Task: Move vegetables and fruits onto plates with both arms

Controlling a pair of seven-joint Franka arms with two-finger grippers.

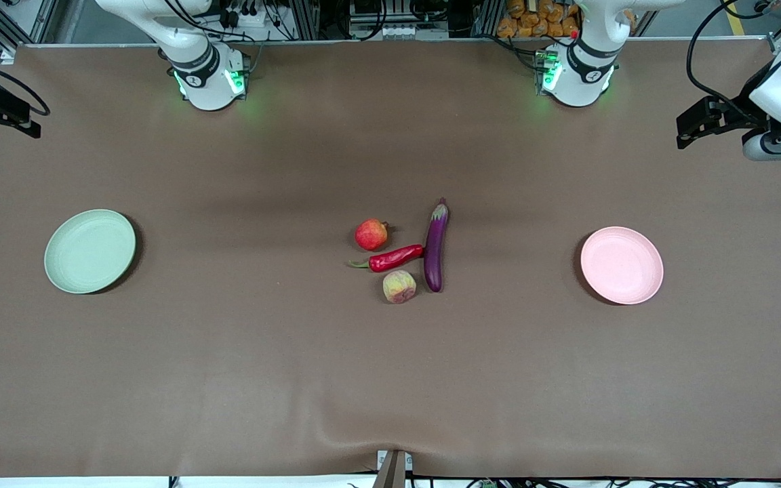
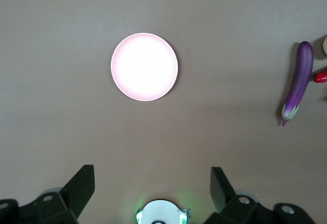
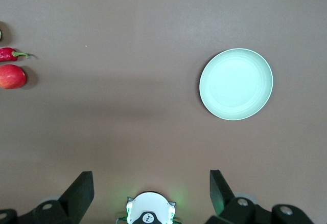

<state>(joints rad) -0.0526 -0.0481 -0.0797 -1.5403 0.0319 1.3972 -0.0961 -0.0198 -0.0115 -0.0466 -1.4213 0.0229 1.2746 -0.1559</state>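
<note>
While both wait: left pincer [image 2: 152, 185], right pincer [image 3: 151, 185] high, agape.

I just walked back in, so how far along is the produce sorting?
Nothing is done yet: the green plate and pink plate carry nothing. Nothing is in hand; the left gripper and right gripper are open, high above the table. Left: eggplant, chili pepper, pomegranate, peach, clustered mid-table.

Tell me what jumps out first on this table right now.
A tight cluster mid-table: long glossy purple eggplant, shiny red chili pepper, round red pomegranate-like fruit and blotchy yellowish-pink peach. A pale green round plate lies toward the right arm's end, a pale pink one toward the left arm's.
</note>
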